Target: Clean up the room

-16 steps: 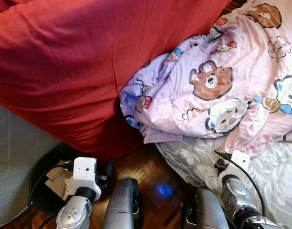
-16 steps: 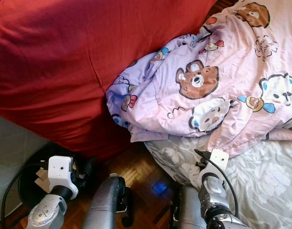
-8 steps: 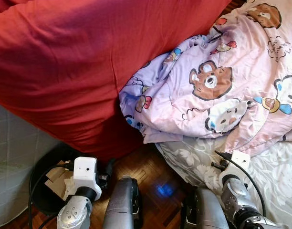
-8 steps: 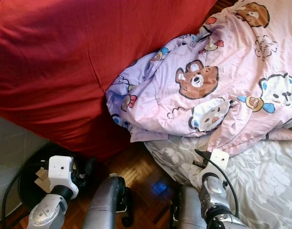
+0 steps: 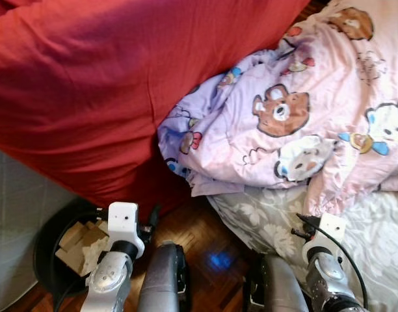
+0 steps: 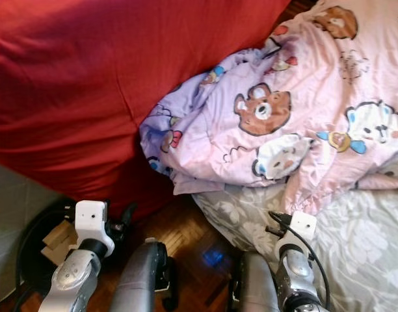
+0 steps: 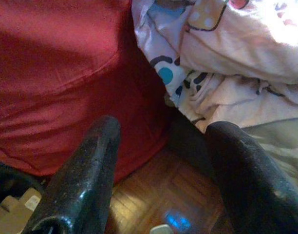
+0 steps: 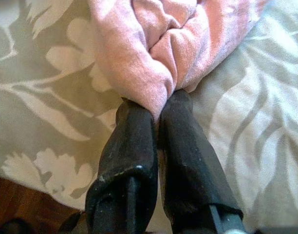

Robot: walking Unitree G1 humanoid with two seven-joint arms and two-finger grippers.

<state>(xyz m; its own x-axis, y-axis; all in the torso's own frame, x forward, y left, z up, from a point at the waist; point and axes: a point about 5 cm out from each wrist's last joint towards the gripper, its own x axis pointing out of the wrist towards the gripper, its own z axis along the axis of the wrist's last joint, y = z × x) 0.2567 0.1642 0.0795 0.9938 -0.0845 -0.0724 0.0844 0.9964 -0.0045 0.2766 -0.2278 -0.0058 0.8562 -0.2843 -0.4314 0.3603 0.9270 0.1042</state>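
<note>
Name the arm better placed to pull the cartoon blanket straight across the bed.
Right. The right gripper is shut on the cartoon blanket hem over the floral sheet; the left gripper hangs open above the wooden floor.

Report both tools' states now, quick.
Left tool: open, holding nothing, hovering over the wood floor by the red cushion.
Right tool: shut on the pink blanket edge.

Home bedroom: cartoon-bear duvet [image 5: 296, 123] on floral-sheeted bed [image 5: 381, 227], red pillow [image 5: 101, 84], parquet floor [image 5: 199, 234].
</note>
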